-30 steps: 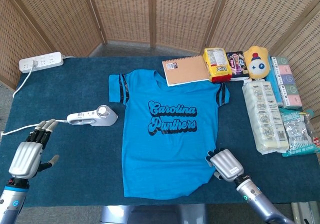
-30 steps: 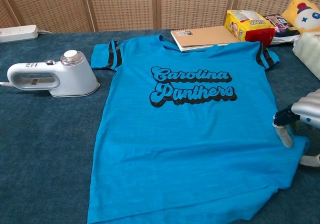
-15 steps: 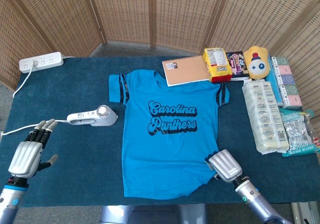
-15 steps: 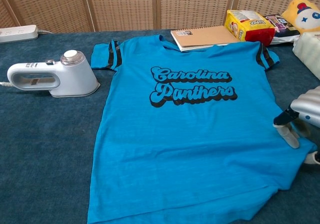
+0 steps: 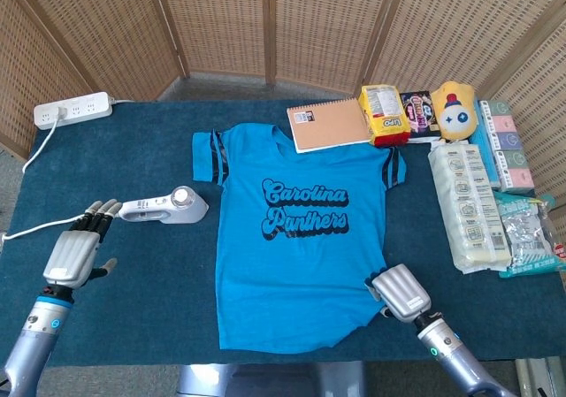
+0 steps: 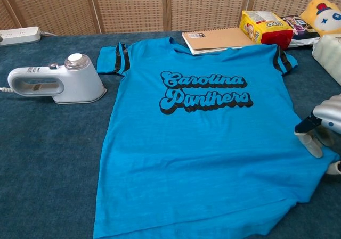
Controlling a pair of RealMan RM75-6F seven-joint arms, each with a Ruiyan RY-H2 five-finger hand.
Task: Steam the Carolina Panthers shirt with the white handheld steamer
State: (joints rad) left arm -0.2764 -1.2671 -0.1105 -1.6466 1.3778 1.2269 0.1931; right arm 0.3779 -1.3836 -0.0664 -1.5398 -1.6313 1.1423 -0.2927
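The left hand point(image 5: 74, 254) hovers over the blue surface point(image 5: 133, 167), fingers point(image 5: 97, 211) straight and apart, holding nothing, tips near the white steamer point(image 5: 164, 207). Just beside the steamer, the shirt point(image 5: 296, 238) lies flat. The right hand point(image 5: 400, 293) presses the shirt's lower corner, fingers curled under.

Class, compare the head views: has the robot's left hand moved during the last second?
Yes. The left hand has shifted down and rightward, closer to the white steamer, which has stayed put.
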